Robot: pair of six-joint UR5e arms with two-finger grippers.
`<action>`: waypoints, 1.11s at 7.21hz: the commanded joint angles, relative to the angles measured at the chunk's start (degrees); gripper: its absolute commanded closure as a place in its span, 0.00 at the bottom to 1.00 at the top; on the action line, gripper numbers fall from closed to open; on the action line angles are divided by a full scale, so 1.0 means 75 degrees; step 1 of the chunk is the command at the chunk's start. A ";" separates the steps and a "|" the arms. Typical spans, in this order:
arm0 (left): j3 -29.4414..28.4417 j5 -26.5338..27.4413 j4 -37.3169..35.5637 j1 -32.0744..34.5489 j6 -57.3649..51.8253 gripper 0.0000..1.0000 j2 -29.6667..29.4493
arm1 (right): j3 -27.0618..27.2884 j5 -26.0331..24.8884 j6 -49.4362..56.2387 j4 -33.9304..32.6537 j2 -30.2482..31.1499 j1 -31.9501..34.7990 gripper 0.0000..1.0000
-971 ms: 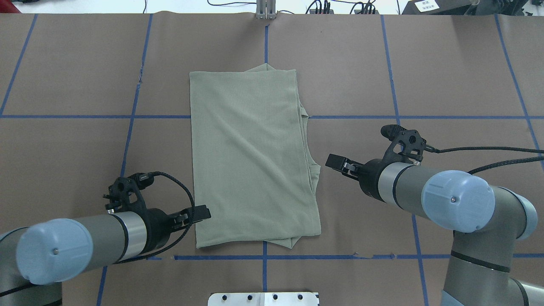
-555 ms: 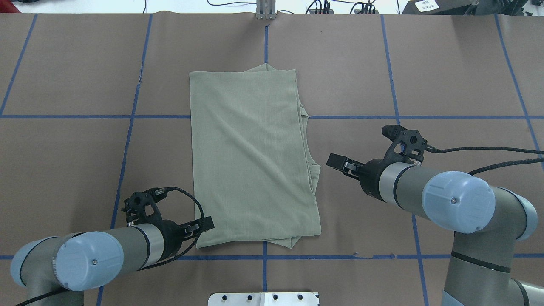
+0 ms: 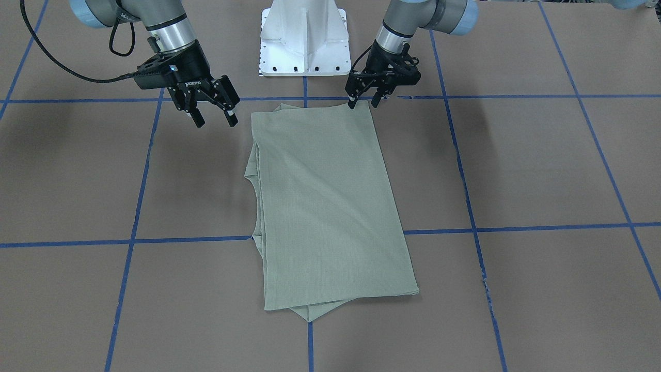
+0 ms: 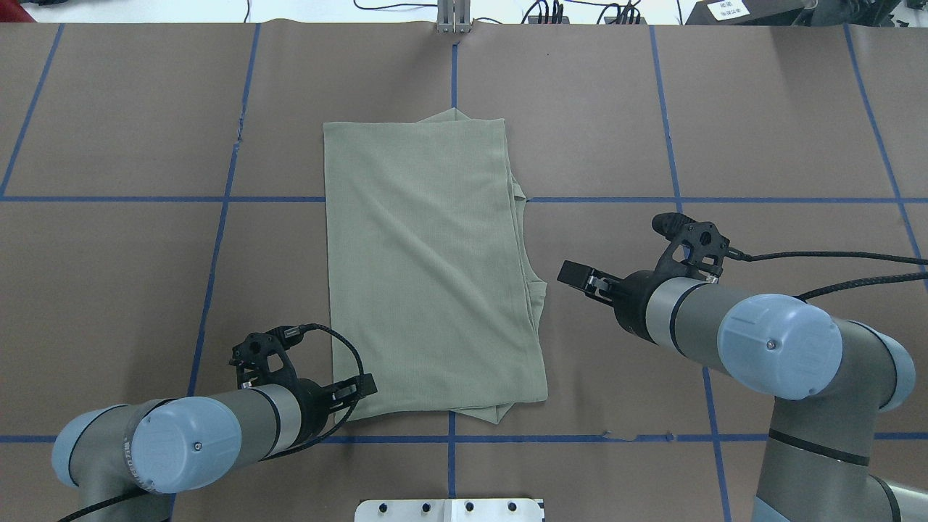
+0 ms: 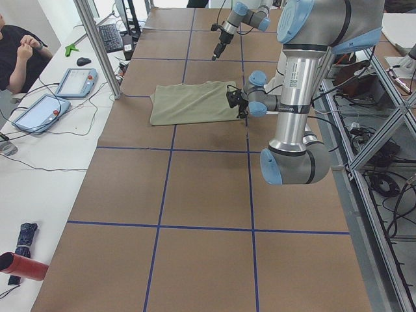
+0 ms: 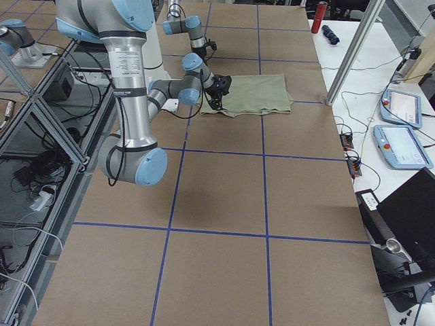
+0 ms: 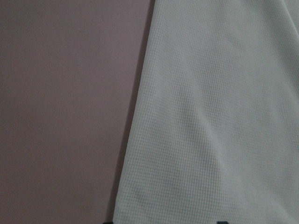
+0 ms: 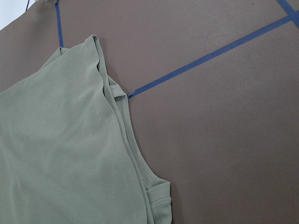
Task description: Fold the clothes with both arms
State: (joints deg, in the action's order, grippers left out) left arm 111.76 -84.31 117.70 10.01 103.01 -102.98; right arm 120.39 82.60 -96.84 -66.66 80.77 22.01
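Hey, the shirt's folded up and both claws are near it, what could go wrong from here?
First, the left claw sits open at a corner of the shirt, where folded layers stack; it may pinch only the top one and pull the fold apart. Second, the right claw hangs open off the cloth; if only one side lifts, the shirt could skew.

Overhead: above the pedestal base (image 4: 449, 510) side, looking forward and down; shirt (image 4: 431, 268) mid-frame.
Front-facing: opposite side, steeply down; pedestal base at top centre.
Side views: table (image 5: 208, 188) ends, distant, looking lengthwise.
Wrist views: close above shirt edges.
Shared: the shirt, every view.
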 commanded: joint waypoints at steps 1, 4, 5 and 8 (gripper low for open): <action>-0.0077 -0.0021 -0.0002 -0.0022 0.0000 0.21 -0.0015 | -0.0021 -0.0010 -0.0002 0.0005 0.0000 -0.0005 0.00; -0.0077 -0.0032 -0.0002 -0.0115 -0.0011 0.21 -0.0015 | -0.0056 -0.0010 -0.0060 0.0005 0.0000 -0.0005 0.00; -0.0077 -0.0021 -0.0002 -0.0197 0.0000 0.21 -0.0027 | -0.0056 -0.0010 -0.0060 0.0005 0.0000 -0.0005 0.00; -0.0171 -0.0021 0.0010 -0.0291 0.0000 0.21 -0.0039 | -0.0056 -0.0080 -0.0060 0.0005 0.0000 -0.0040 0.00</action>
State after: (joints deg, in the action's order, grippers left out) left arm 110.65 -84.47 117.74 7.99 103.00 -103.24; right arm 119.97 82.26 -97.29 -66.62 80.77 21.85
